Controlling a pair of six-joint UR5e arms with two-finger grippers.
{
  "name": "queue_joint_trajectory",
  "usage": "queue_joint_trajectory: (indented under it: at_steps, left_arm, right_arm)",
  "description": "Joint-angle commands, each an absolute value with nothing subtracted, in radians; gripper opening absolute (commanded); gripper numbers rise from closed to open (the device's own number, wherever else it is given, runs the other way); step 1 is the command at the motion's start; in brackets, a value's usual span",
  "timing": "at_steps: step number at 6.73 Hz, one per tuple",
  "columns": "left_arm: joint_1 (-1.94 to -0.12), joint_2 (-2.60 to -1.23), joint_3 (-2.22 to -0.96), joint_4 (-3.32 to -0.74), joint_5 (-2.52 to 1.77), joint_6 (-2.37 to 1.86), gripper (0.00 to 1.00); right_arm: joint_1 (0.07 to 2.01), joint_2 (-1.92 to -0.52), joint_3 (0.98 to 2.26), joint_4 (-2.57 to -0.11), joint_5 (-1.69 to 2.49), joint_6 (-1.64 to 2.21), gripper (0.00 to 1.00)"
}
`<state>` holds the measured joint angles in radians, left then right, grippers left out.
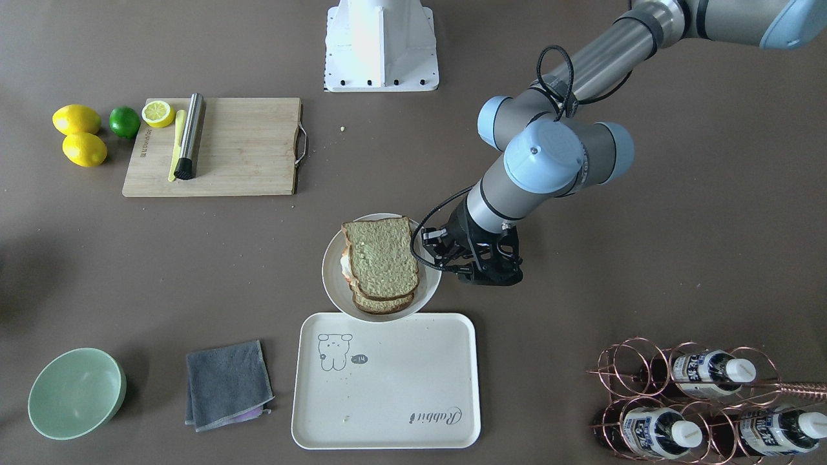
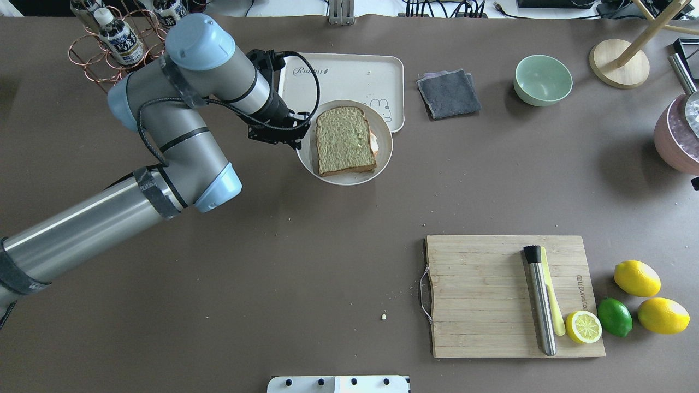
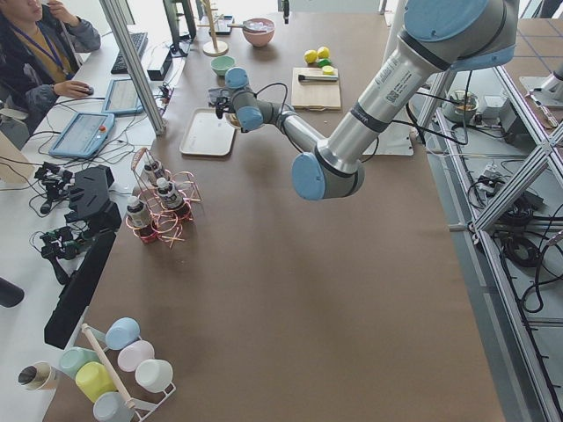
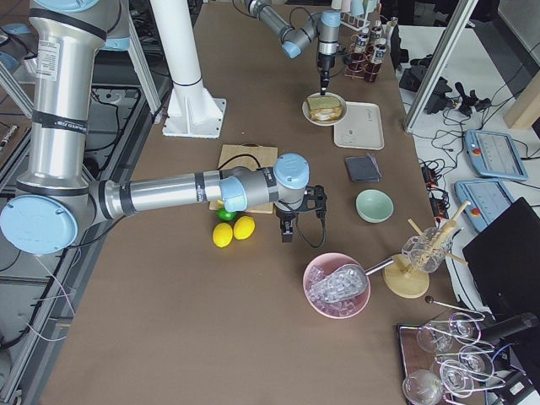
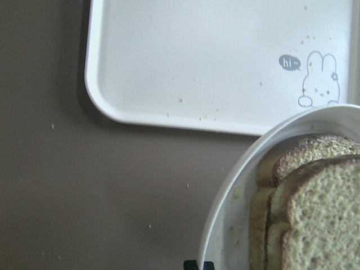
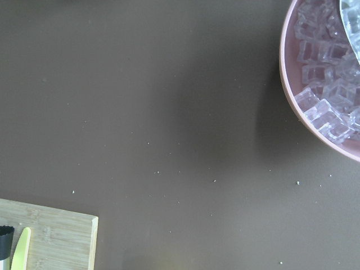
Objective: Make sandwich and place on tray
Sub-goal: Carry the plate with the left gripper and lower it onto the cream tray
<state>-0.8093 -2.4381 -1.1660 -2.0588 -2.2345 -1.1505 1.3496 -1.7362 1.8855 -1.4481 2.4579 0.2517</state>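
Note:
The sandwich [image 1: 381, 258], two wholegrain slices with white egg showing at one edge, lies on a round white plate [image 1: 333, 278]. My left gripper [image 1: 431, 248] is at the plate's rim on the side towards the bottle rack and looks shut on it. The plate overlaps the near edge of the cream tray [image 1: 387, 394]; the overlap also shows in the overhead view [image 2: 385, 147] and the left wrist view [image 5: 230, 225]. The tray is bare apart from crumbs. My right gripper [image 4: 287, 229] shows only in the exterior right view, beside the lemons; it is open.
A wooden cutting board [image 1: 219, 145] with a metal bar tool, a yellow knife and a half lemon lies towards the robot. Two lemons [image 1: 77, 132] and a lime lie beside it. A grey cloth [image 1: 226, 384], a green bowl [image 1: 76, 392] and a copper bottle rack [image 1: 698, 400] flank the tray. A pink ice bowl [image 6: 326, 84] stands near the right wrist.

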Motion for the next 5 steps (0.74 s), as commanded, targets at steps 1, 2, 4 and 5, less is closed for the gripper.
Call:
queue_joint_trajectory:
  at_steps: [1,2,4,5]
  left_arm:
    - [-0.857,-2.598,-0.819,-2.214,-2.252,-1.095,0.00]
    - [-0.859,-2.656,-0.731,-2.223,-2.241,-1.092,0.00]
    - [-0.861,-2.699,-0.634,-2.272,-2.197,-1.091,0.00]
    - [-0.858,-2.710,-0.609,-2.290,-2.168,-1.092,0.00]
  right_arm:
    - [1.356,-1.746,1.897,-1.448,2.448,0.252,1.00]
    - [1.355,-1.746,1.898,-1.448,2.435,0.252,1.00]
    - [1.353,-1.749,1.898,-1.448,2.434,0.252,1.00]
    - [1.350,-1.749,1.898,-1.448,2.427,0.252,1.00]
